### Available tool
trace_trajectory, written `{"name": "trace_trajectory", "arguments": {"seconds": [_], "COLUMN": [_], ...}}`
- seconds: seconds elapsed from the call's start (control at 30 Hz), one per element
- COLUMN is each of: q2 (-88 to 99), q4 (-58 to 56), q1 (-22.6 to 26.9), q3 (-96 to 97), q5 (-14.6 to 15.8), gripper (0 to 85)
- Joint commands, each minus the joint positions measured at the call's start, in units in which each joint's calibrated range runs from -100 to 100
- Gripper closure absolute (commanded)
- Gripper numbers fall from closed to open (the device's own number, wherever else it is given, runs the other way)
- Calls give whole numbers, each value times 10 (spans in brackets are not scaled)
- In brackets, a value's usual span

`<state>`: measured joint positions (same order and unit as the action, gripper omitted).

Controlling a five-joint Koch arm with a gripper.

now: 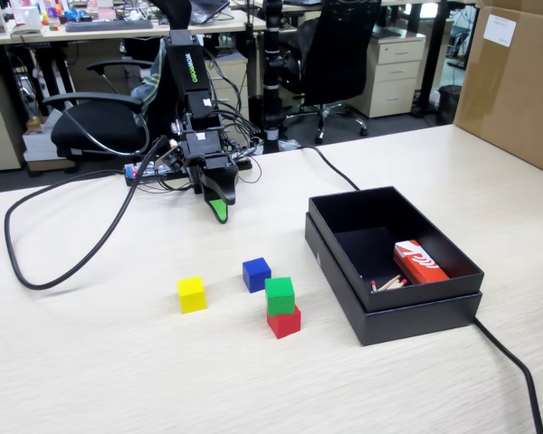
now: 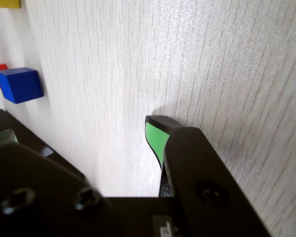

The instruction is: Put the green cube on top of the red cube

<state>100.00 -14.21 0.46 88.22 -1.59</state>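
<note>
Pale wood-grain table (image 1: 118, 362) lies bare in front and to the left. A matte black box (image 1: 394, 312) sits right of the cubes. The gripper (image 1: 219, 211) holds nothing; its gap can't be told. Green cube (image 1: 280, 296) sits on red cube (image 1: 284, 322), blue cube (image 1: 256, 274) close behind, yellow cube (image 1: 191, 294) apart.
</note>
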Motion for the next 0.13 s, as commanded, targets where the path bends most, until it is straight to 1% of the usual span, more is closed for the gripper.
{"name": "trace_trajectory", "arguments": {"seconds": [0.0,0.1], "q2": [0,0], "q4": [-18,-18], "q1": [0,0], "q3": [31,31], "q5": [-4,-4], "gripper": [351,351]}}
